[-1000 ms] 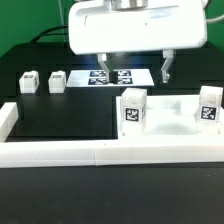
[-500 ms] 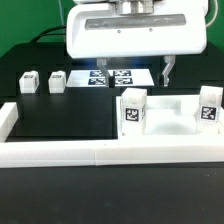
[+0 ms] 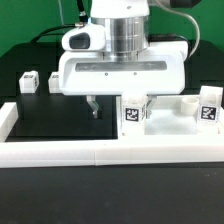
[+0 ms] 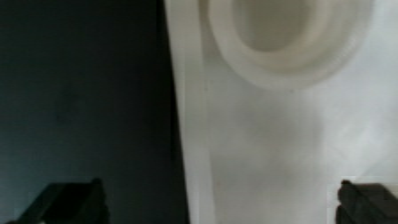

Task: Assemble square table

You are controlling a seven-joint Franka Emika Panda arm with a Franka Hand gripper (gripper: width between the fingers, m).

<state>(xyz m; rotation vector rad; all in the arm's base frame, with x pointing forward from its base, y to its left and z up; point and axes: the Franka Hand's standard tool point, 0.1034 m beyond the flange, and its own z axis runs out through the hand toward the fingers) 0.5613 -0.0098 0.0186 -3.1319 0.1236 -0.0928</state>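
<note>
Where the hand point(image 3: 120, 108) hangs, table top point(image 3: 171, 126) mostly hidden behind it.

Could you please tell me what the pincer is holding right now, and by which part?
Nothing: the pincer is wide open above the edge of the large white plastic square table top.

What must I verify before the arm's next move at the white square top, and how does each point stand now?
1. gripper open, holding nothing: ok.
2. fingers straddle the edge of the large white plastic square tabletop: ok.
3. round socket empty: ok.
4. nearest small white tagged leg block clear of fingers: cannot tell.
5. fingers touching tabletop: cannot tell.
</note>
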